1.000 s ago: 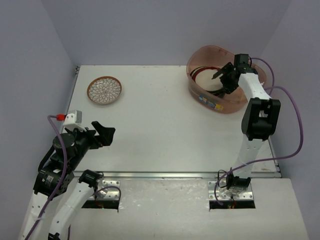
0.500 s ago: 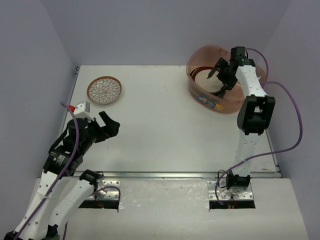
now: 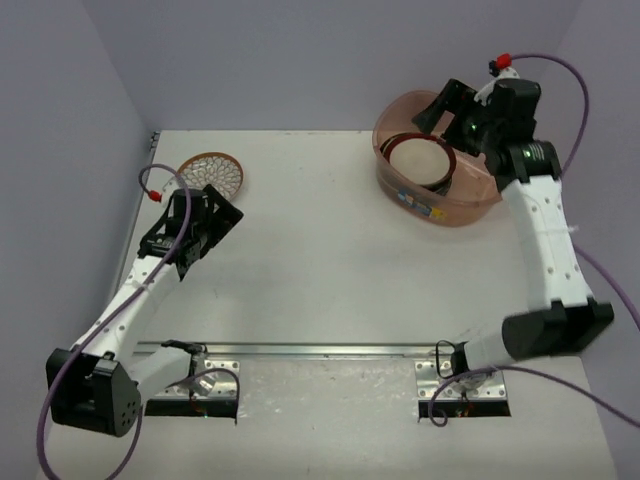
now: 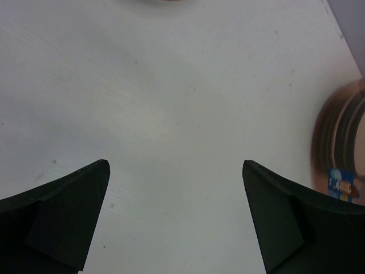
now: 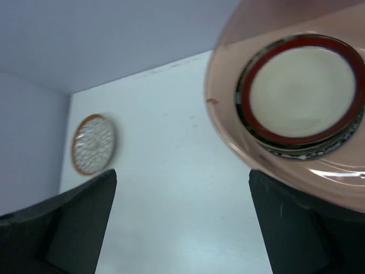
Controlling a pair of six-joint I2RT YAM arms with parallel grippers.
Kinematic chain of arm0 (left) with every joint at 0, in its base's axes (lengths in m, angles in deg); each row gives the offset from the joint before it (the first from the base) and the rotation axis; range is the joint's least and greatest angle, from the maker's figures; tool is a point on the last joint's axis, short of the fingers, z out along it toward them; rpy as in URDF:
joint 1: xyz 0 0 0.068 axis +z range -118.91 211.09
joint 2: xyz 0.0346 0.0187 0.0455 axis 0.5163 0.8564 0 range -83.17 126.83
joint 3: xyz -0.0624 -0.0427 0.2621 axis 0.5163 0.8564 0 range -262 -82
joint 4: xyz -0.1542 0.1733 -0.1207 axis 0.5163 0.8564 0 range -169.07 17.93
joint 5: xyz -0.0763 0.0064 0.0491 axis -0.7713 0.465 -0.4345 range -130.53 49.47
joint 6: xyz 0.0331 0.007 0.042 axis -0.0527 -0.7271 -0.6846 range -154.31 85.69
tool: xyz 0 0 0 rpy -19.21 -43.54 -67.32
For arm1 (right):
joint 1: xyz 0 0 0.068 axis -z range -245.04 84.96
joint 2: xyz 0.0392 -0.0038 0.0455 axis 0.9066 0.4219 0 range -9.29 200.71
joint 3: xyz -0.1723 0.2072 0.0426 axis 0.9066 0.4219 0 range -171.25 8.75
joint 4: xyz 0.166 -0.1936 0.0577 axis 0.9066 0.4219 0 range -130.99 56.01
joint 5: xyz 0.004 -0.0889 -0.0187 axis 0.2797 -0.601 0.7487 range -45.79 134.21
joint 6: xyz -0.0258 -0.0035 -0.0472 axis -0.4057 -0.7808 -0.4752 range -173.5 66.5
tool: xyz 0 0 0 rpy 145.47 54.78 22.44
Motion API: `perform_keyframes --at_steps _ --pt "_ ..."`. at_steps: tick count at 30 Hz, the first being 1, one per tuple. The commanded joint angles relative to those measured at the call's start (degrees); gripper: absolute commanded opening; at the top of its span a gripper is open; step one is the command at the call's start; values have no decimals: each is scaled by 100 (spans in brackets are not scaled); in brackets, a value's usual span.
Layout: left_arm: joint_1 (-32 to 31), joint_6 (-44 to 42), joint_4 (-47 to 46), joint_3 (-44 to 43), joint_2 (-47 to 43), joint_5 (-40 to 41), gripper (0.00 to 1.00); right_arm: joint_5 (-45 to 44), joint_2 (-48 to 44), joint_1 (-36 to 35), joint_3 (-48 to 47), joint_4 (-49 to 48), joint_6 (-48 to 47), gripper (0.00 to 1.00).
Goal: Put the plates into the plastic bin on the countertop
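Left hand (image 4: pixel 175 164), released, is hovering beside the last brown-white floral plate (image 3: pixel 205 175), likely needing a rim grasp; right hand (image 5: pixel 182 173) is hanging released

Overhead from near edge, left wrist low over countertop (image 4: pixel 171 85), right wrist above bin (image 5: pixel 225 114), bin shared

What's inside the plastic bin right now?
In the plastic bin a cream plate with a dark-red rim lies on top of other plates; only their edges show, not their patterns or count.
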Motion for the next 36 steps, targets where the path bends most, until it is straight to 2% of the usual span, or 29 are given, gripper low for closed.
perform_keyframes --at_steps 1,4,7,10,12,16,20,24,26,29,31,33,36 --pt "879 732 -1269 -382 870 -425 100 1553 -1759 43 1963 -1498 318 99" --pt "1423 1008 -1768 -464 1581 -501 100 2643 -3085 29 3600 -2340 767 99" --pt "1796 1196 -2416 -569 2298 -625 100 3923 -3998 18 5187 -3282 1351 99" --pt "2163 1273 -2775 -974 2964 -800 100 4983 -4818 17 6071 -3717 1728 99" --pt "2312 1299 -2755 -1284 3491 -843 100 5158 -5236 17 6403 -3485 1608 99" --pt "2503 1174 -3026 -1767 4295 -948 99 4866 -5906 17 6488 -2394 1008 99" --pt "2524 1095 -2476 -2188 4973 -948 94 4723 -6149 17 6455 -1957 830 99" --pt "2537 1232 -2299 -2235 5317 -941 81 4582 -6044 17 6328 -1802 733 99" --pt "2529 1221 -2216 -2427 5452 -1108 63 4534 -5993 23 6299 -1806 763 99" --pt "2529 1171 -1893 -2724 5768 -1234 21 4468 -5950 17 6369 -1901 849 99" --pt "2529 1053 -1609 -2964 5889 -1414 3 4355 -5930 17 6440 -1991 898 99" --pt "2497 995 -1370 -2977 5769 -1557 0 4262 -5886 9 6611 -2295 1047 99" --pt "2430 1022 -1472 -2259 5047 -1557 0 4107 -5604 18 6801 -2968 1561 99"
